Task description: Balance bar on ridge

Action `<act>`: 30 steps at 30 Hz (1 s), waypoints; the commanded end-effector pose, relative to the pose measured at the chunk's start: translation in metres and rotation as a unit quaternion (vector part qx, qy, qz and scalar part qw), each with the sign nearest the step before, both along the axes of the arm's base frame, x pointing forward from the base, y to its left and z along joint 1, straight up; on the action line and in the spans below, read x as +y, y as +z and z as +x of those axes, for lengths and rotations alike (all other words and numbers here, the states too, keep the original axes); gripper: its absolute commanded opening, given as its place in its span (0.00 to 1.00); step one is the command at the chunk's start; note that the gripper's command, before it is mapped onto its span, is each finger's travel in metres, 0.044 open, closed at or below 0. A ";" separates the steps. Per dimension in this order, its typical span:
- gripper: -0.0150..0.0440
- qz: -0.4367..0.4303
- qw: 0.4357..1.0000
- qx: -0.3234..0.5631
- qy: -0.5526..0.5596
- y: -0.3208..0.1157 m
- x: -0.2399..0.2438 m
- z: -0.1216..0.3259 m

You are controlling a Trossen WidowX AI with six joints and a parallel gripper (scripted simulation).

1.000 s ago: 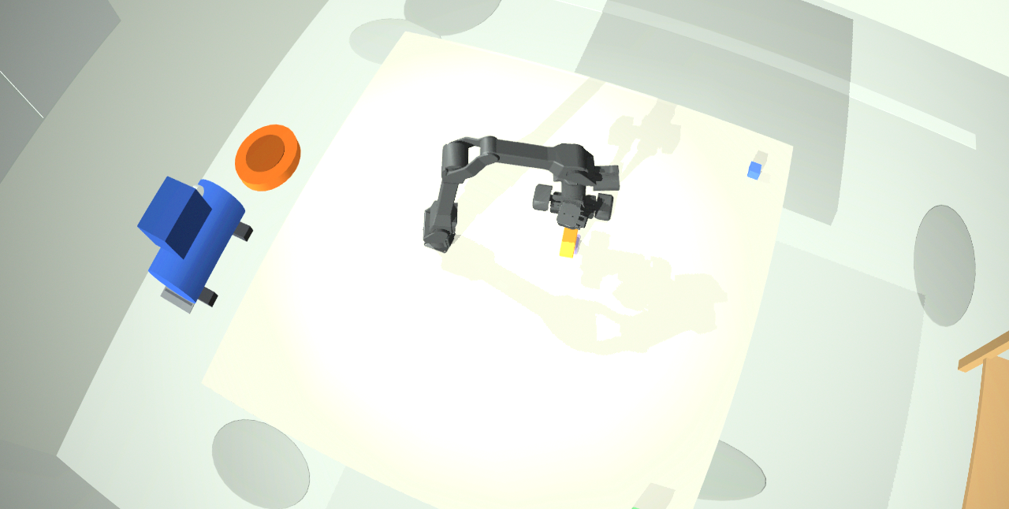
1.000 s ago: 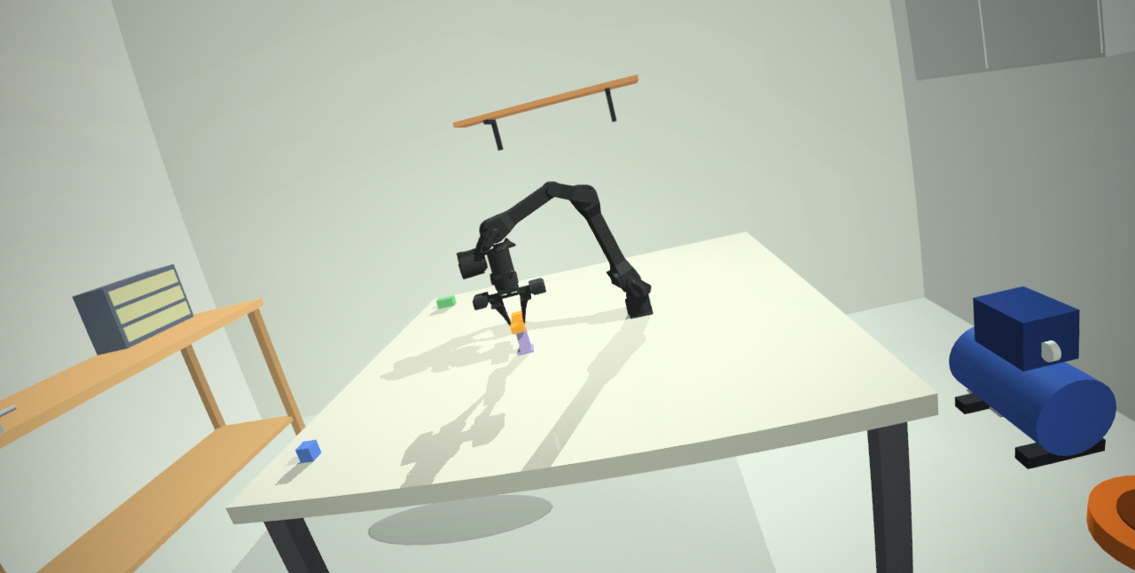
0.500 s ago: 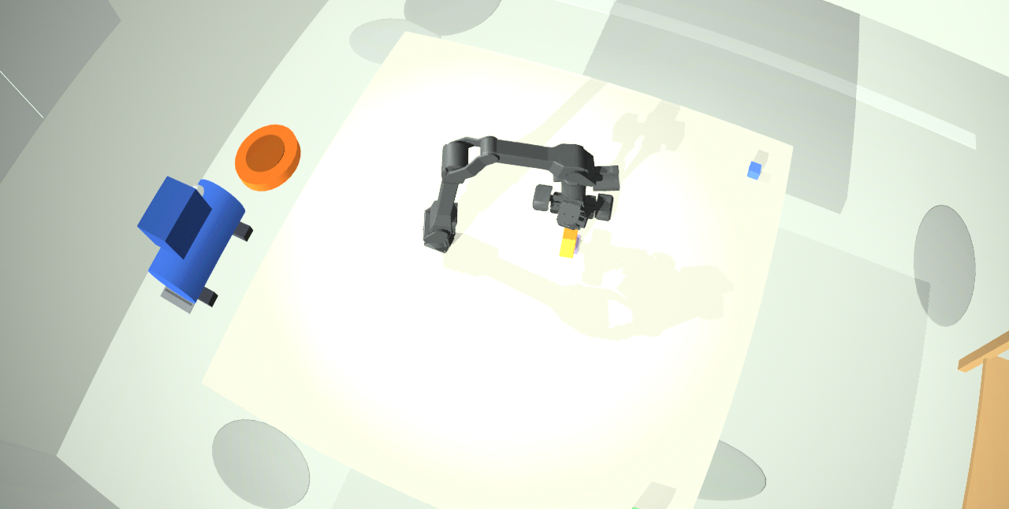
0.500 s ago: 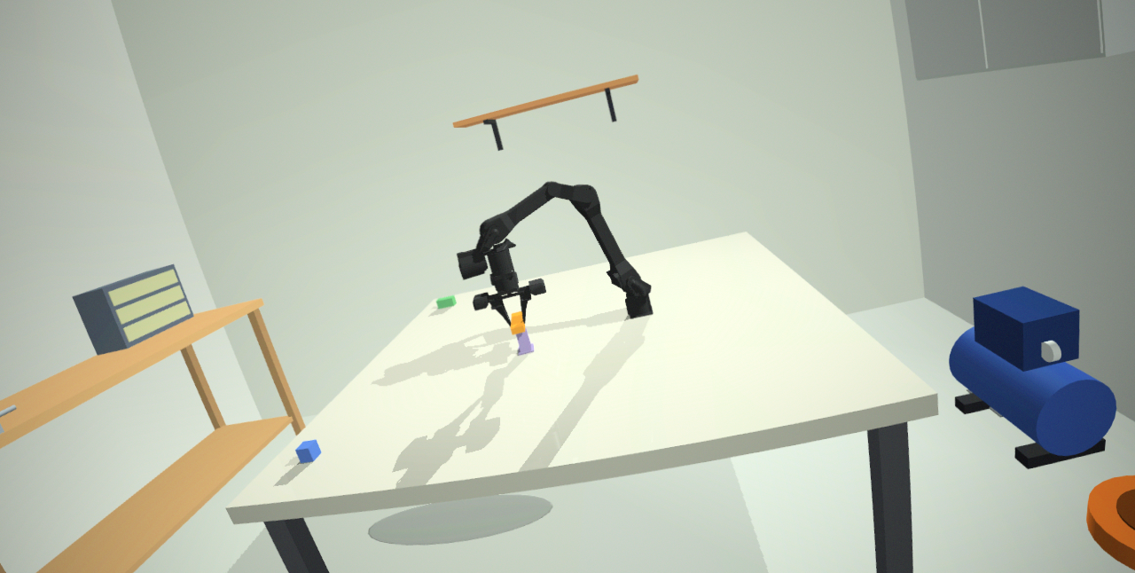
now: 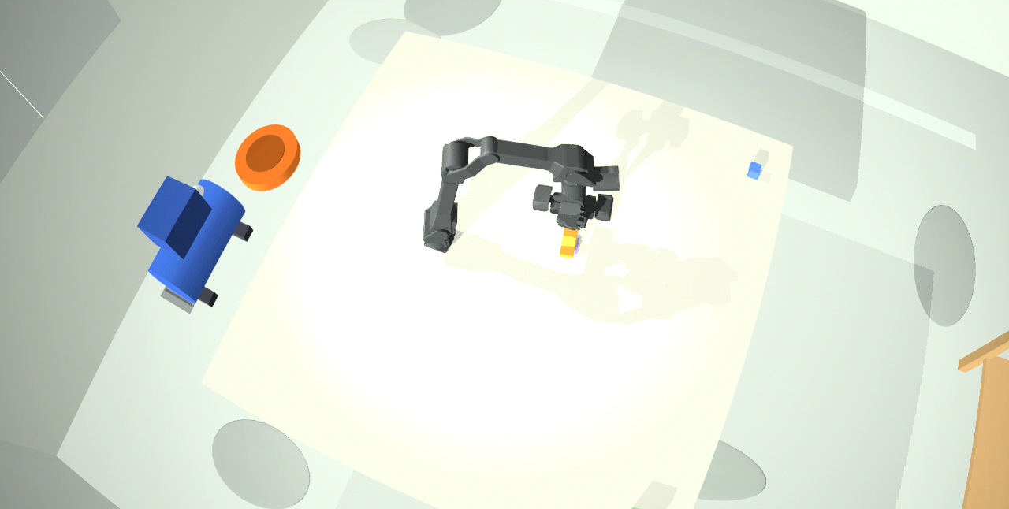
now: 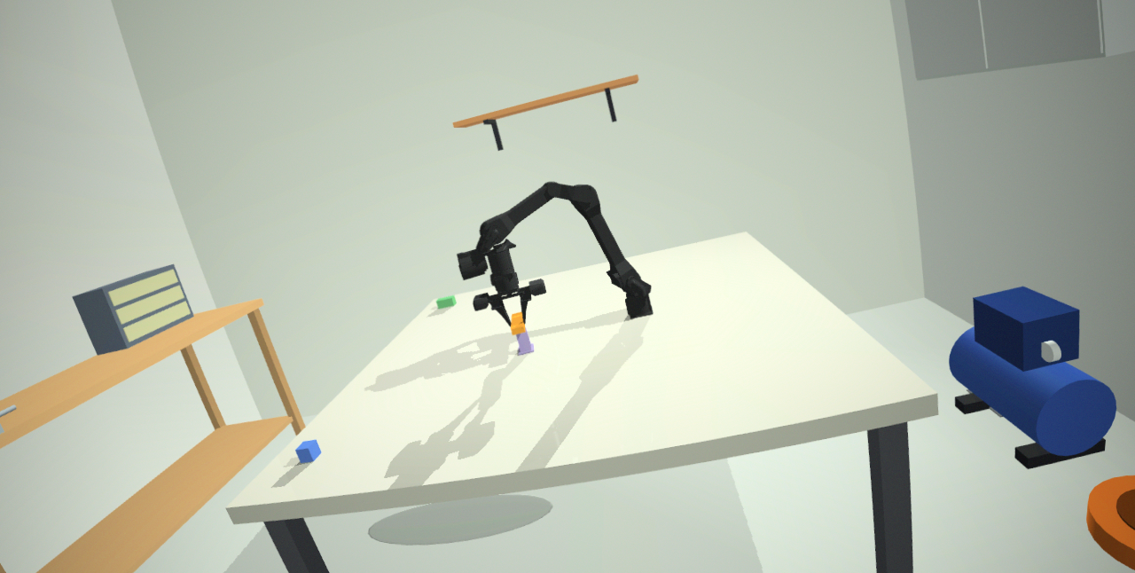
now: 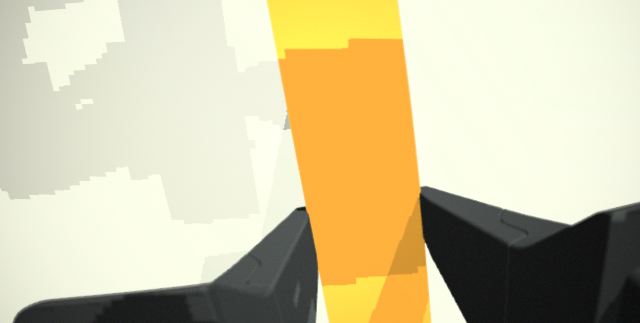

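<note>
At the centre of the exterior view, a little below the middle, the orange bar [image 5: 568, 243] [image 6: 517, 324] [image 7: 352, 153] sits directly above the lilac ridge [image 5: 578, 244] [image 6: 524, 343], looking very near it or already on it; contact cannot be told for sure. In the wrist view the bar runs from the top edge down to the bottom, a finger against each side: the hand [image 5: 570, 222] [image 6: 517, 320] [image 7: 369, 203] is closed on it. Further out, the bench [image 5: 338, 294] [image 6: 714, 347] carries a blue cube [image 5: 753, 170] [image 6: 308, 451], at the lower left of the exterior view, and a green block [image 6: 446, 302] left of the arm, both well apart from the work.

The step in hand seems to be the final lowering. Ease straight down, keeping the bar square across the ridge and its middle over the top, since an off-centre rest would tip one end to the bench. Once the ridge takes the weight, stop pressing, part the fingers slowly and evenly so neither drags the bar, then lift straight up. Opening while a gap remains could drop it crooked.
</note>
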State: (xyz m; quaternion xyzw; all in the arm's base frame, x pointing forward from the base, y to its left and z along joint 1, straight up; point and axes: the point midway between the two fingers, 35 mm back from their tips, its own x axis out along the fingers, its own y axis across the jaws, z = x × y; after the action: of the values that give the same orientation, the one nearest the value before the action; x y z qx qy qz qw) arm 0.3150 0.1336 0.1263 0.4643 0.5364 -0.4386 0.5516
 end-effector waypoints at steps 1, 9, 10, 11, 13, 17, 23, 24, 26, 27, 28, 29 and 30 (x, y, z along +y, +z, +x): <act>0.25 0.000 1.000 0.003 -0.001 -0.002 0.000 -0.001; 0.25 0.000 1.000 0.003 -0.001 -0.003 0.000 -0.001; 0.25 0.000 1.000 0.003 -0.001 -0.003 0.000 -0.001; 0.25 0.000 1.000 0.003 -0.001 -0.003 0.000 -0.001; 0.25 0.000 1.000 0.003 -0.001 -0.003 0.000 -0.001; 0.25 0.000 1.000 0.003 -0.001 -0.004 0.000 -0.001; 0.25 0.000 1.000 0.003 -0.001 -0.004 0.000 -0.001; 0.25 0.000 1.000 0.003 -0.001 -0.004 0.000 -0.001; 0.25 0.000 1.000 0.003 -0.001 -0.004 0.000 -0.001; 0.25 0.000 1.000 0.003 -0.001 -0.005 0.000 -0.001; 0.25 0.000 1.000 0.003 -0.001 -0.005 0.000 -0.001; 0.25 0.000 1.000 0.003 -0.001 -0.005 0.000 -0.001; 0.25 0.000 1.000 0.003 -0.001 -0.005 0.000 -0.001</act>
State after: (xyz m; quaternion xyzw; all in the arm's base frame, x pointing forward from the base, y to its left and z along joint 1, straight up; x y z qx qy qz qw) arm 0.3151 0.1336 0.1238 0.4643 0.5364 -0.4387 0.5515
